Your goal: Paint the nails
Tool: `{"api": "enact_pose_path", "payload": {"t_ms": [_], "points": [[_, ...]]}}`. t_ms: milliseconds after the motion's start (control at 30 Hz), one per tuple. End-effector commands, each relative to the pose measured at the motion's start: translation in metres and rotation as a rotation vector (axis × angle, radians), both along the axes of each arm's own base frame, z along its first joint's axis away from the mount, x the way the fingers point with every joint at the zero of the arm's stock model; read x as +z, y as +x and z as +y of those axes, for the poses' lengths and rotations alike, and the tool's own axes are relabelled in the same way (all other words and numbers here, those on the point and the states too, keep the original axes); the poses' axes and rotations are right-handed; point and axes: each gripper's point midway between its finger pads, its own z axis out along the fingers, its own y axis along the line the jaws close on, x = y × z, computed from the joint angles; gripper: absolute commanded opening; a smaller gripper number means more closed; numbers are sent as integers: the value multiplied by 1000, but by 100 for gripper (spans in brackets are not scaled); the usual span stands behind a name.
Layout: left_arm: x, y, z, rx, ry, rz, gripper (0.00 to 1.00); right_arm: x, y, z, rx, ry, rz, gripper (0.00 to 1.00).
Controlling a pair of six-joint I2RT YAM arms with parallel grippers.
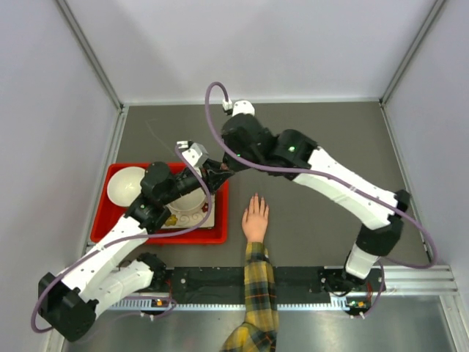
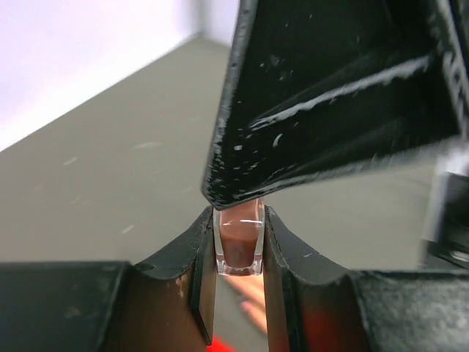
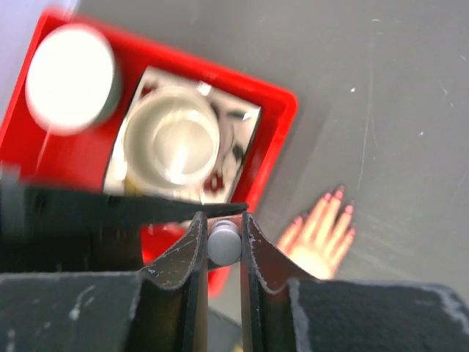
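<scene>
Left gripper (image 2: 238, 220) is squeezing the probably slick glass bottle (image 2: 239, 248) by its sides, right gripper (image 3: 223, 220) is pinching its cap (image 3: 224, 246); tiny nails (image 3: 339, 193) are likely wanting gentle strokes.

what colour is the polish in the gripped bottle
Brownish pink, in the bottle; left wrist view shows it best.

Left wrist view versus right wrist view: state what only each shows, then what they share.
Left wrist only: the clear polish bottle clamped in the left hand. Right wrist only: the white bowl, the grey cap pinched in the right hand, the person's reddish nails. Both: the grey table, the red tray, the person's fingers, blurred from the left wrist.
</scene>
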Motion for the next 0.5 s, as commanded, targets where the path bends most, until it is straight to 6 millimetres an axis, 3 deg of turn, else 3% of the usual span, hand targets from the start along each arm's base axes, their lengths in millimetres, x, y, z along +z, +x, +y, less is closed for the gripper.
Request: {"api": "enact_pose_path", "payload": {"t_ms": [0, 67, 167, 300, 400, 433, 467], "points": [[35, 28, 29, 235, -72, -125, 0, -9, 0, 46, -255, 154, 39, 0], [35, 28, 30, 240, -77, -121, 0, -16, 4, 53, -288, 159, 49, 0], [38, 26, 31, 243, -89, -125, 0, -7, 5, 53, -299, 189, 36, 0], [40, 29, 36, 273, -90, -128, 0, 2, -2, 62, -183, 199, 46, 5], [41, 28, 38, 281, -102, -122, 0, 19, -5, 49, -34, 138, -14, 36], [41, 26, 36, 269, -105, -122, 0, 22, -3, 40, -26, 126, -18, 50], [42, 25, 34, 256, -108, -125, 0, 36, -5, 27, -16, 140, -32, 57]]}}
